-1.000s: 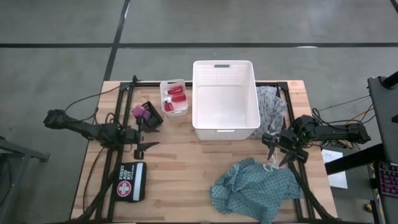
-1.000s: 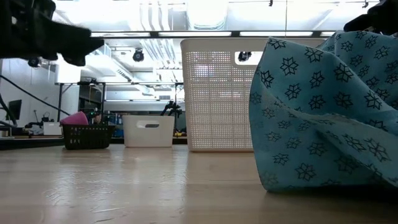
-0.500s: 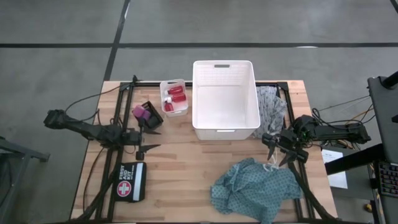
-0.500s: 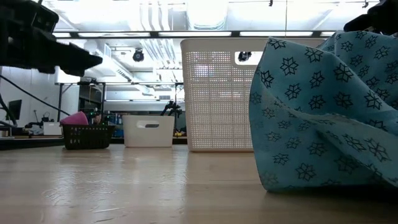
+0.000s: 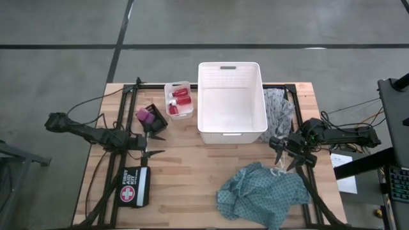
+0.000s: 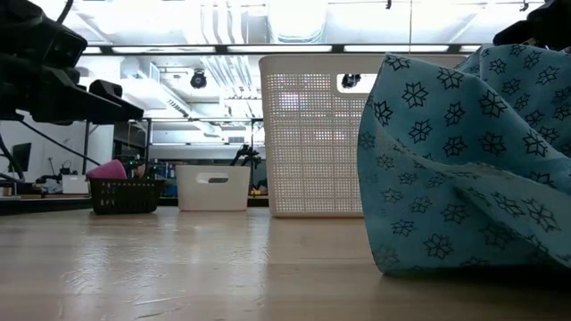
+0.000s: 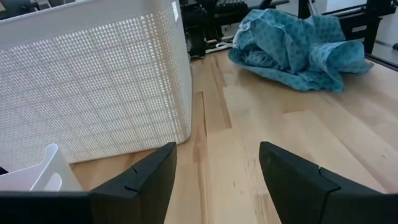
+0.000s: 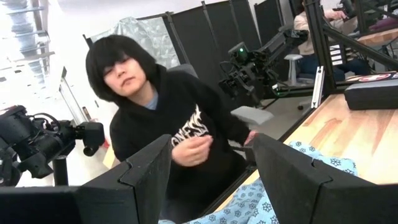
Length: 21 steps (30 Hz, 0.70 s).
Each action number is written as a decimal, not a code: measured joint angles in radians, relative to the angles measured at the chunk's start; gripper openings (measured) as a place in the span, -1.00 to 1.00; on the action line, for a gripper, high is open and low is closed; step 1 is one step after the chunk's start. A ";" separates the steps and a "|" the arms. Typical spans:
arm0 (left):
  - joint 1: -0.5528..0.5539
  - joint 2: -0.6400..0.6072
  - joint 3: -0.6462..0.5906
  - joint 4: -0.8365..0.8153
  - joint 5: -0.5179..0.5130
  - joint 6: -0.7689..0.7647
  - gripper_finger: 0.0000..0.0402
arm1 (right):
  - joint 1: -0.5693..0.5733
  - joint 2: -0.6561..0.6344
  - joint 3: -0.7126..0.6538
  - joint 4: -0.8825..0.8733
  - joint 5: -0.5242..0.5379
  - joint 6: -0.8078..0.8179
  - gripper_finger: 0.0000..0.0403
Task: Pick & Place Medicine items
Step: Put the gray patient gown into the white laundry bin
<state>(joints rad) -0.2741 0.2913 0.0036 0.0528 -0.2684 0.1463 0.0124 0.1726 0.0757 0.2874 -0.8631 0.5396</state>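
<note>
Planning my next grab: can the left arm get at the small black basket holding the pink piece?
Probably yes: the left gripper hangs open just beside the small black basket, nothing between them.

Left arm stretched in from the table's left edge, left gripper (image 5: 152,144) low over the wood — fingers (image 7: 140,180) parted, nothing between them. Right arm folded at the right edge, right gripper (image 5: 284,155) pointing inward, fingers (image 8: 140,171) likewise spread and empty — both held clear of the tabletop.
</note>
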 joint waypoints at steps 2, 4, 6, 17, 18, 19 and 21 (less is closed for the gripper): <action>0.000 0.000 0.000 0.000 0.000 0.000 0.17 | 0.000 0.000 0.000 0.000 0.000 0.000 0.11; 0.000 0.000 0.000 0.000 0.000 0.000 0.17 | 0.000 0.000 0.000 0.000 0.000 0.000 0.11; 0.000 0.000 0.000 0.000 0.000 0.000 0.17 | 0.000 0.000 0.000 0.000 0.000 0.000 0.11; 0.000 0.000 0.000 0.000 0.000 0.003 0.17 | 0.000 0.000 0.000 0.000 -0.001 0.000 0.11; 0.000 0.000 0.000 0.000 0.000 0.003 0.17 | 0.000 0.000 0.000 0.000 -0.001 0.000 0.11; 0.000 0.000 0.000 0.000 0.000 0.003 0.17 | 0.000 0.000 0.000 0.000 -0.001 0.000 0.11; 0.000 0.000 0.000 0.000 0.000 0.003 0.17 | 0.000 0.000 0.000 0.000 0.006 0.000 0.11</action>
<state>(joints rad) -0.2741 0.2916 0.0036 0.0528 -0.2684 0.1490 0.0126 0.1726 0.0757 0.2874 -0.8567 0.5394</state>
